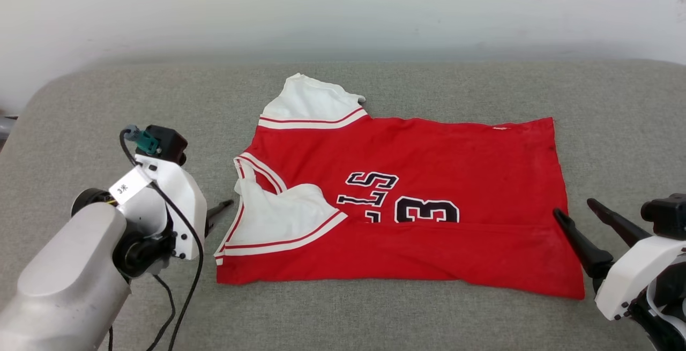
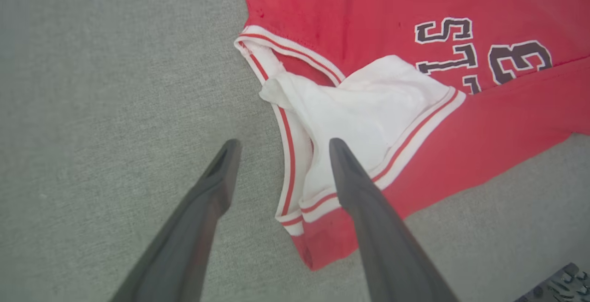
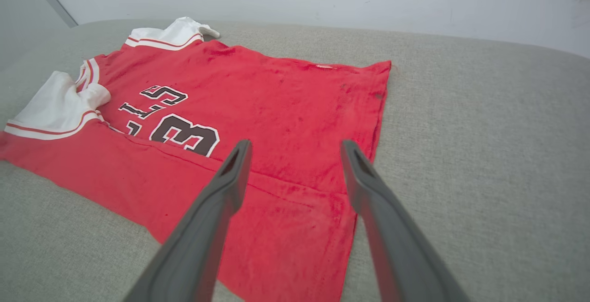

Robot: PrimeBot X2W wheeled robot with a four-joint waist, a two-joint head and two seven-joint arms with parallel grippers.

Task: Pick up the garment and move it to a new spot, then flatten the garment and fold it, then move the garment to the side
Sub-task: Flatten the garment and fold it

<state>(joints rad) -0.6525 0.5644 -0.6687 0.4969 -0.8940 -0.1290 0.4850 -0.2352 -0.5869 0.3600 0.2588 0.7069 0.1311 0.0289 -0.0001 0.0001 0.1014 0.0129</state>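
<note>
The garment (image 1: pixel 429 152) lies spread sideways on the grey cushion (image 1: pixel 343 319), a red jersey with white sleeves. Its near long edge is folded up over the lower part of the black letters and numerals. My left gripper (image 1: pixel 220 214) is at the collar end. In the left wrist view it (image 2: pixel 283 147) stands open, its fingers straddling the striped trim of the near white sleeve (image 2: pixel 368 108) and holding nothing. My right gripper (image 1: pixel 574 207) is at the hem end, open. Seen from the right wrist, the right gripper (image 3: pixel 296 145) hangs over the garment's (image 3: pixel 286 99) near hem corner, empty.
A pale wall (image 1: pixel 343 8) rises right behind the cushion's far edge. A black cable (image 1: pixel 182 308) hangs from my left arm over the cushion's near left part. Bare grey cushion shows all around the garment.
</note>
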